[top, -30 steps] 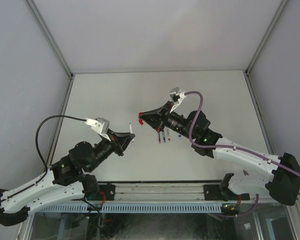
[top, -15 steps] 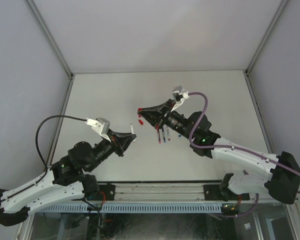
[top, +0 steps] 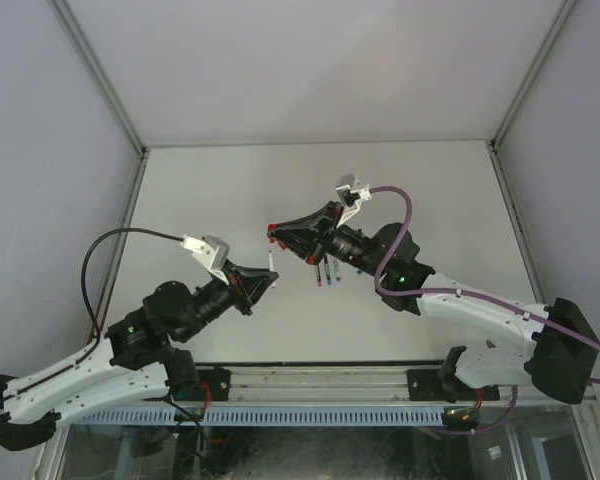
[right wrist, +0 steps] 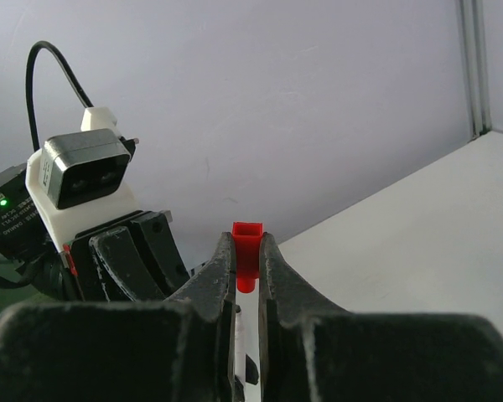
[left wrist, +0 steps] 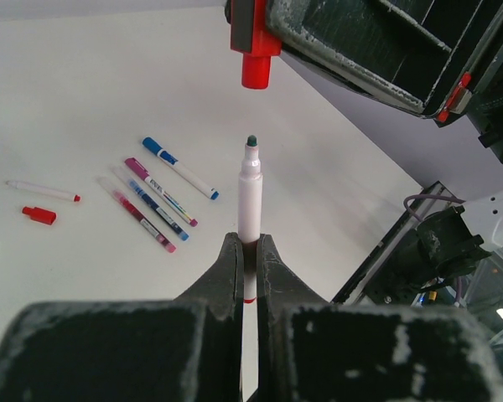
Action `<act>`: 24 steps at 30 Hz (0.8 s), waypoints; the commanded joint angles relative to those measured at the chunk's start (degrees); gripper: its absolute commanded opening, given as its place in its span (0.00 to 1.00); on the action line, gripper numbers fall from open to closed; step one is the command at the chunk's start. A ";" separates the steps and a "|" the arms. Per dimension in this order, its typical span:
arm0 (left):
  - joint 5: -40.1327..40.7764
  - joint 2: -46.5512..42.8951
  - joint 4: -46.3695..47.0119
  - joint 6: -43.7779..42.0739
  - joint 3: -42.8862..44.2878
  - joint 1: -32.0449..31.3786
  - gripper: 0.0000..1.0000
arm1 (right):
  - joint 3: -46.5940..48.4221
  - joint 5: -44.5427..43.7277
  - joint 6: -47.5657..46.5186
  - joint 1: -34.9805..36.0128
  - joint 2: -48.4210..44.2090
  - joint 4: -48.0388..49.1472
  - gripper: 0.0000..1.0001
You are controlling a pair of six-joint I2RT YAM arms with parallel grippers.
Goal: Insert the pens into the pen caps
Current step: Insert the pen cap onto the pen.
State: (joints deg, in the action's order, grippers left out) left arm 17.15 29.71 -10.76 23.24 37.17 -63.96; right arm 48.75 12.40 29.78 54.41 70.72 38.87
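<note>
My left gripper (top: 270,279) (left wrist: 248,244) is shut on a white uncapped pen (left wrist: 250,188) (top: 271,263), held upright with its dark tip pointing up. My right gripper (top: 274,233) (right wrist: 248,244) is shut on a red pen cap (right wrist: 247,248) (left wrist: 253,65). In the left wrist view the cap hangs just above the pen's tip with a small gap, roughly in line with it. Several capped pens (left wrist: 155,201) (top: 327,270) with blue and magenta ends lie side by side on the table. One more uncapped white pen (left wrist: 40,191) lies beside a loose red cap (left wrist: 38,215).
The white table (top: 440,200) is enclosed by grey walls on three sides. The left arm's wrist camera (right wrist: 82,174) faces my right gripper at close range. The arm bases and a rail (top: 320,385) run along the near edge.
The right gripper has moved left with the red cap, closer to the left gripper. The left gripper has shifted slightly right with its pen. Both stay shut.
</note>
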 commanded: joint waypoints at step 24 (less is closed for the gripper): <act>-0.12 -0.31 2.42 -1.69 0.01 -0.26 0.00 | 1.46 5.33 1.74 -0.49 1.08 1.74 0.00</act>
State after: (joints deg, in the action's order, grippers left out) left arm 17.19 29.71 -10.76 22.85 37.17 -63.96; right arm 48.75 16.91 30.87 54.08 71.70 38.85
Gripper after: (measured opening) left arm 0.028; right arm 0.044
